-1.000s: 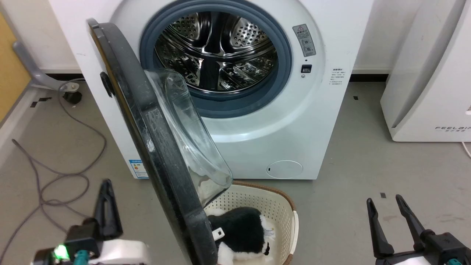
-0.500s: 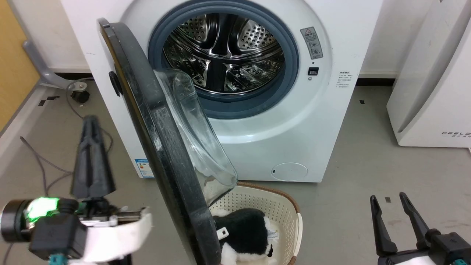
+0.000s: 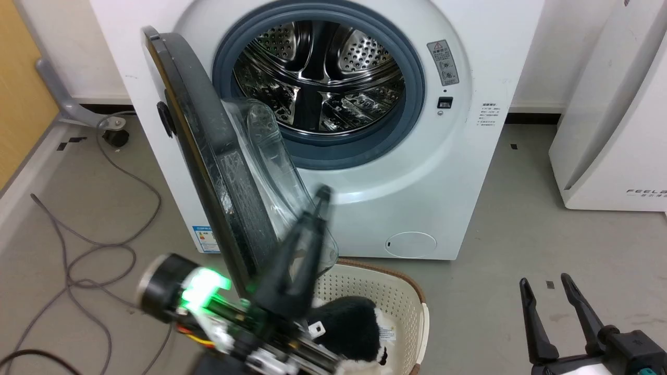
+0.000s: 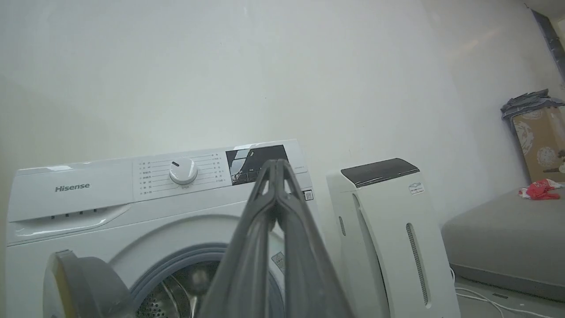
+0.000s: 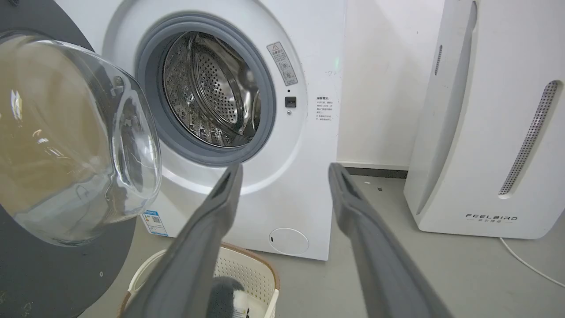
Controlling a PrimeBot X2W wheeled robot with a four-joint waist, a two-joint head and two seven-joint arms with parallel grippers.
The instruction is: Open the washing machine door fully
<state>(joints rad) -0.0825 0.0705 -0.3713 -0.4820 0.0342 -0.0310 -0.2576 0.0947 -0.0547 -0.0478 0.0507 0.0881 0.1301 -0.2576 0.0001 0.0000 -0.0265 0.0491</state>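
Task partly done: washing machine door (image 3: 208,172) is unlatched and swung out from its hinge on the left of the washing machine (image 3: 417,172). It stands roughly edge-on toward the near side, about square to the front, with the steel drum (image 3: 318,73) fully exposed. It isn't open all the way, judging by that angle, so the door has more swing left toward the far left. The door's lower edge hangs over a cream basket (image 3: 411,297) on the floor, with a black-and-white plush toy (image 3: 349,328) in it. Left pincer (image 3: 322,195) is closed tight with nothing in it, fingers (image 4: 265,221) pressed together. Its tip sits on the door's inner side, just beside the glass bowl (image 3: 271,156); contact can't be told because of blur. That looks like a setup to push the door leftward. Right pincer (image 3: 544,282) is spread wide and empty, low at the near right, well apart from the door. What's left: swing the door out to its stop.
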